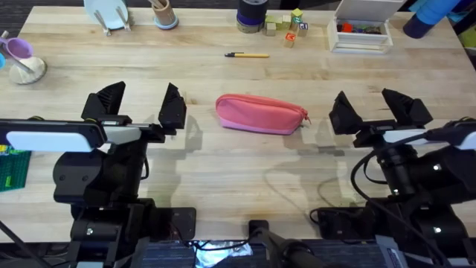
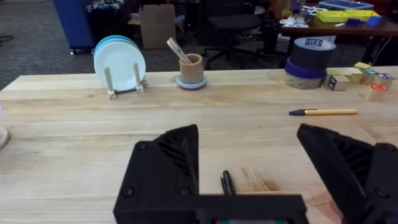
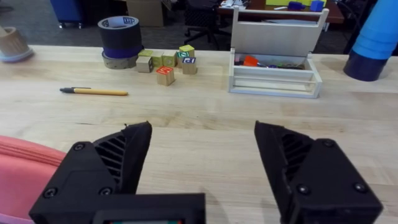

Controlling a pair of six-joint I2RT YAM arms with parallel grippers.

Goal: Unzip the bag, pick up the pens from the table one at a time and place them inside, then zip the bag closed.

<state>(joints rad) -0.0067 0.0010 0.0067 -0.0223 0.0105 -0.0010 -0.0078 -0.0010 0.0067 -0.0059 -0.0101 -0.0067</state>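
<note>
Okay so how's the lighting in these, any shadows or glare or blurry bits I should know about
Overhead: even light, soft shadows right of the left tool and around the pink bag on the table, no strong glare. Left wrist: the dark pen lies partly behind the tool body; the yellow pen is sharp. Right wrist: the room behind the table is dim.

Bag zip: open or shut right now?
Looks shut. In the overhead view the bag lies flat on the table with no gap along its top edge; the puller sits at its right end.
</note>
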